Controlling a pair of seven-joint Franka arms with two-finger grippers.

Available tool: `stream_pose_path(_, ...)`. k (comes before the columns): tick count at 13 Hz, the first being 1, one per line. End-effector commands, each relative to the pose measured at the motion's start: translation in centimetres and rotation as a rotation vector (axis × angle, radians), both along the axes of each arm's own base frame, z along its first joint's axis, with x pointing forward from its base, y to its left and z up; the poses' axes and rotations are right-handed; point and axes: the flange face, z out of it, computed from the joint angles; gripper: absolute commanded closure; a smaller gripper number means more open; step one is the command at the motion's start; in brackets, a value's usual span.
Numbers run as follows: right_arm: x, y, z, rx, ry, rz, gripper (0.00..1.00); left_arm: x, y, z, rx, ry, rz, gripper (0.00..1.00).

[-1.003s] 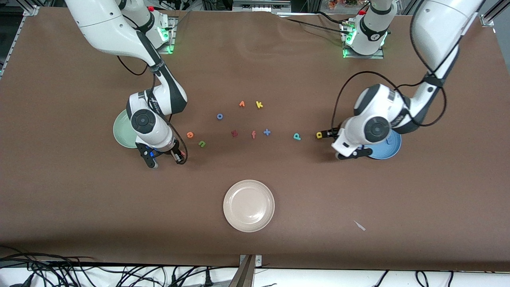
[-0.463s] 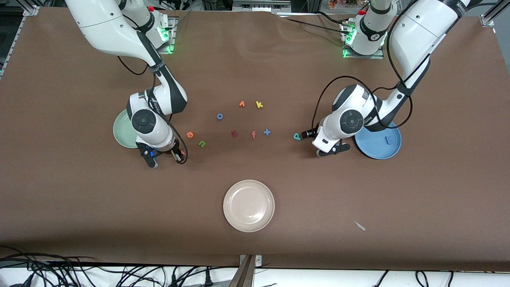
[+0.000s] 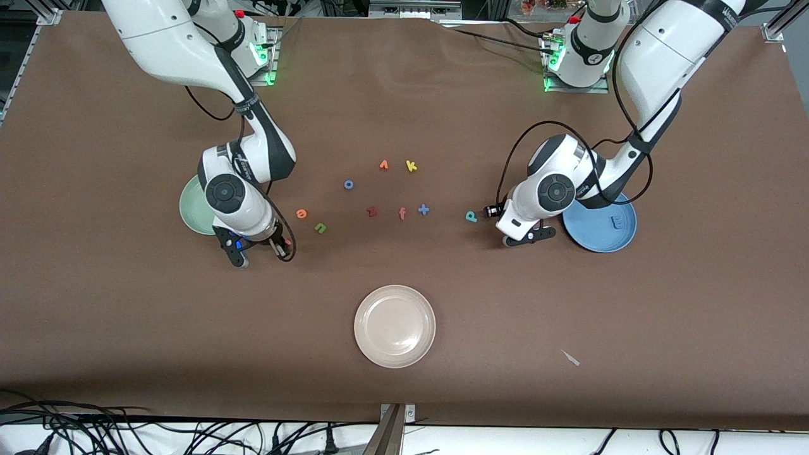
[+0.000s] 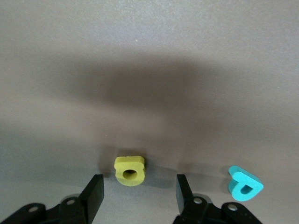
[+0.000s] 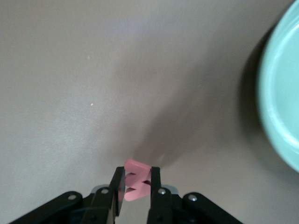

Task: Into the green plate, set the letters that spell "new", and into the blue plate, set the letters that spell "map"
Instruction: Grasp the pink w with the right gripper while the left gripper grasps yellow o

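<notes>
My right gripper (image 3: 282, 246) (image 5: 137, 184) is shut on the salmon-red w (image 5: 136, 185), low over the table beside the green plate (image 3: 191, 208) (image 5: 280, 102). The orange e (image 3: 301, 213) and green n (image 3: 320, 228) lie close by on the cloth. My left gripper (image 3: 492, 211) (image 4: 139, 192) stands open, low at the table, with the yellow a (image 4: 130, 171) between its fingertips and clear of both. The teal p (image 3: 471, 217) (image 4: 244, 183) lies just beside it. The blue plate (image 3: 584, 235) holds the blue m (image 3: 618, 222).
A cream-white plate (image 3: 395, 326) sits nearest the front camera. In the middle lie a blue o (image 3: 348, 184), an orange letter (image 3: 383, 165), a yellow k (image 3: 411, 166), a dark red z (image 3: 371, 212), an f (image 3: 402, 213) and a blue plus (image 3: 423, 209).
The left arm swung from the blue plate toward the middle and now straddles the yellow a, its fingers narrowing. The right gripper closed on the w.
</notes>
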Motion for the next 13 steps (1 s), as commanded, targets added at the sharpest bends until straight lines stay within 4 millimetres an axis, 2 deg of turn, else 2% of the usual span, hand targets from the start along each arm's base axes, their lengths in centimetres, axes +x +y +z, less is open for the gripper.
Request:
stream_pose_path(1,-0.2,-2.6,4.6,-0.035,0.051,0.072,0.87,0.0,0.3,-0.3,0.016,-0.013,0.003,0.33)
stream_pose_path(3,-2.5,-6.0,5.9,-0.042,0.078,0.140,0.87,0.1,0.8,-0.5,0.031,-0.022,-0.009,0.44)
stream_pose_path(4,-4.6,-7.4,5.6,-0.042,0.103,0.180,0.87,0.1,0.8,-0.5,0.033,-0.021,-0.011,0.49)
stream_pose_path(5,-6.3,-9.3,5.1,-0.042,0.123,0.197,0.87,0.1,0.8,-0.5,0.033,-0.020,-0.008,0.50)
stream_pose_path(8,-9.7,-14.1,3.9,-0.029,0.150,0.225,0.87,0.1,0.8,-0.5,0.036,-0.019,-0.001,0.78)
stream_pose_path(10,-11.8,-15.1,2.5,-0.022,0.171,0.223,0.87,0.1,0.8,-0.5,0.038,-0.018,-0.001,0.93)
stream_pose_path(11,-12.9,-15.3,1.3,-0.019,0.161,0.225,0.86,0.6,1.1,0.0,0.038,-0.026,0.005,0.94)
stream_pose_path(12,-13.2,-15.3,0.9,-0.016,0.133,0.229,0.85,1.3,1.7,1.4,0.047,-0.034,0.006,0.94)
stream_pose_path(13,-13.2,-15.4,0.4,-0.018,0.136,0.228,0.78,2.1,2.5,3.8,0.086,-0.018,-0.001,0.94)
